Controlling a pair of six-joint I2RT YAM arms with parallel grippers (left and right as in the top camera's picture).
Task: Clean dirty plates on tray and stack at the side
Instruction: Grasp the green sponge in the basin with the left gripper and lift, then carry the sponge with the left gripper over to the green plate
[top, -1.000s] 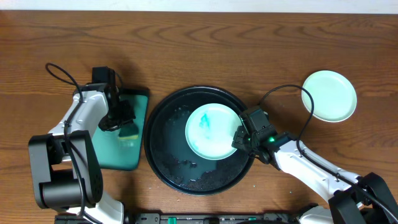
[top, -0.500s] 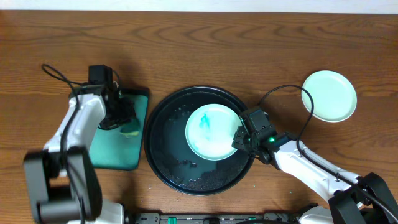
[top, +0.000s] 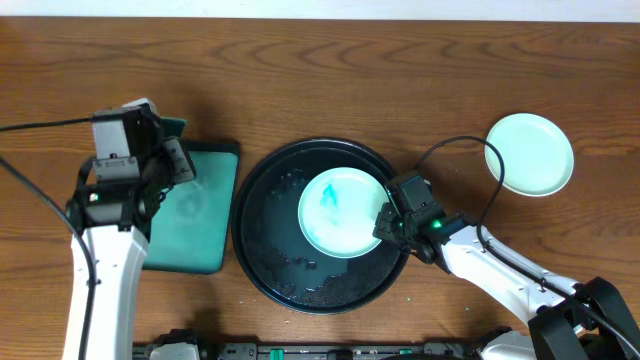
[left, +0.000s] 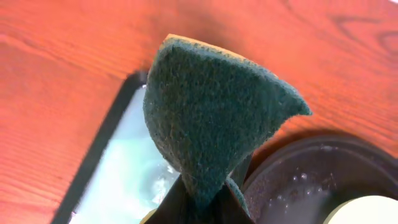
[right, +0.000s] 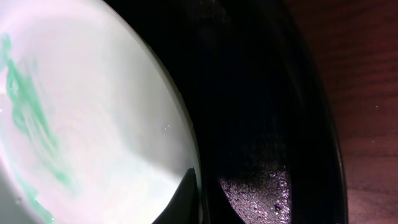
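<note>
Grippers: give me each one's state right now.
Left gripper: closed, holding the sponge.
Right gripper: closed on the rim of the smeared plate.

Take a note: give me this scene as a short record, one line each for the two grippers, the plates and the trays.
left gripper: shut on the sponge, held in the air
right gripper: shut on the right rim of the smeared plate
smeared plate: inside the black tray, teal streak on it
second plate: on the table right of the black tray, no smear visible
green tray: left of the black tray, wet, no sponge on it
</note>
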